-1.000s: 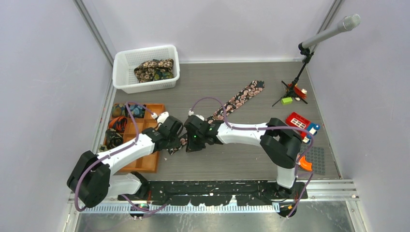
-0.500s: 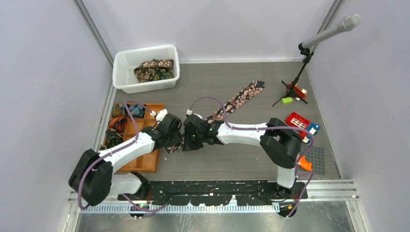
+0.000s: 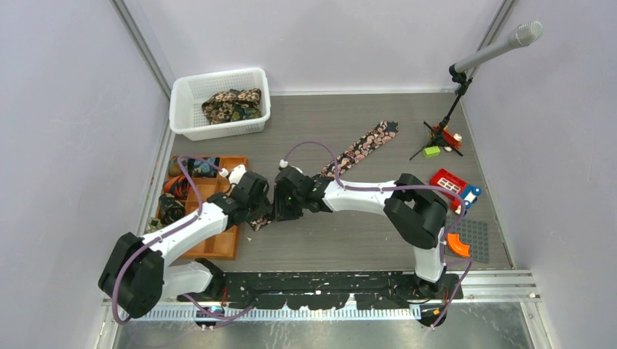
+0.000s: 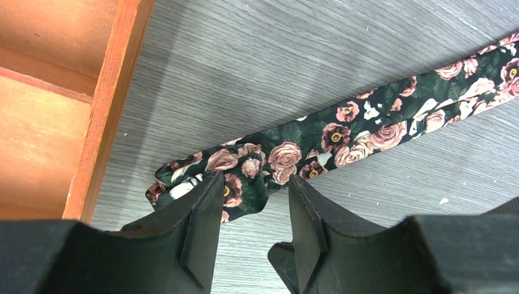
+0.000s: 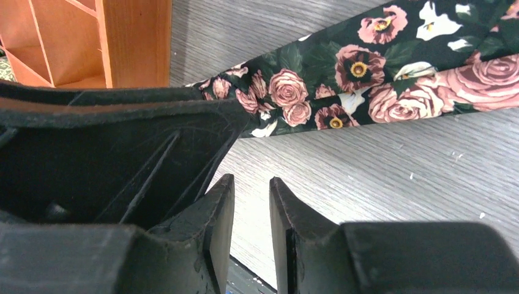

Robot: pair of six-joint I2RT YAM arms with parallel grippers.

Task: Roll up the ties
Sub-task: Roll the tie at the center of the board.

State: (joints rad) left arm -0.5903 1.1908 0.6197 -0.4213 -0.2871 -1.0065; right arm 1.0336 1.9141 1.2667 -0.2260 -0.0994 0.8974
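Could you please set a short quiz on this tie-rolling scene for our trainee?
1. True or false: the floral tie is already fully rolled.
2. Where do the fingertips of the left gripper stand? A. on either side of the tie's folded narrow end; B. at the tie's wide end; C. well clear of the tie.
3. Which orange thing lies beside the tie's narrow end?

Key
1. False: it lies stretched across the table, with only its narrow end folded.
2. A.
3. The compartment tray.
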